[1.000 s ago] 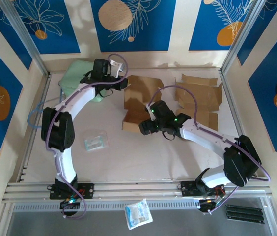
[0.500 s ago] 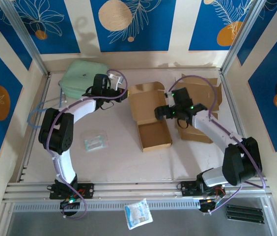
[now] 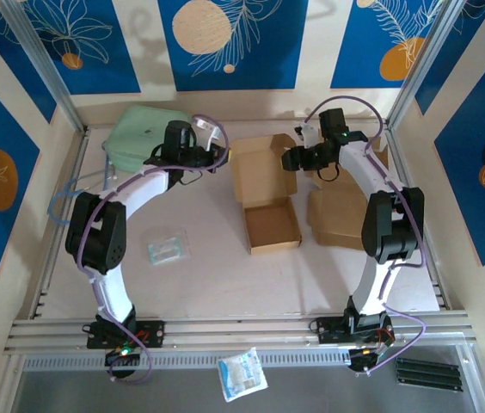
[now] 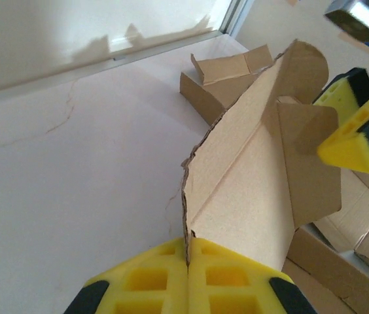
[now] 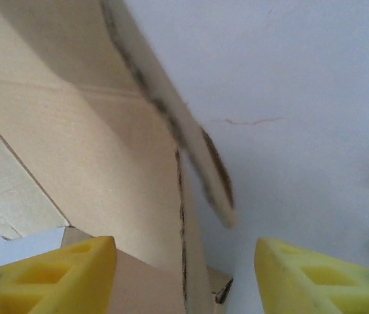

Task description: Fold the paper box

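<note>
The brown paper box (image 3: 273, 228) lies mid-table as an open tray, its lid (image 3: 260, 172) raised behind it. My left gripper (image 3: 222, 160) is shut on the lid's left edge; in the left wrist view the thin cardboard edge (image 4: 186, 196) runs straight into the pinched yellow pads (image 4: 188, 258). My right gripper (image 3: 292, 158) stands open at the lid's right side flap. In the right wrist view the flap's edge (image 5: 183, 216) lies between the spread fingers (image 5: 63, 271), touching neither pad. The right fingertips (image 4: 354, 124) also appear in the left wrist view, beside the flap.
Flat cardboard blanks (image 3: 346, 202) are stacked to the right of the box. A green pouch (image 3: 144, 133) sits at the back left, behind the left arm. A clear plastic packet (image 3: 167, 247) lies left of centre, and another packet (image 3: 242, 374) lies beyond the front rail.
My right gripper has swung from the table's middle up to the lid's right flap and narrowed somewhat. The box has shifted and turned a little. The left gripper kept its hold.
</note>
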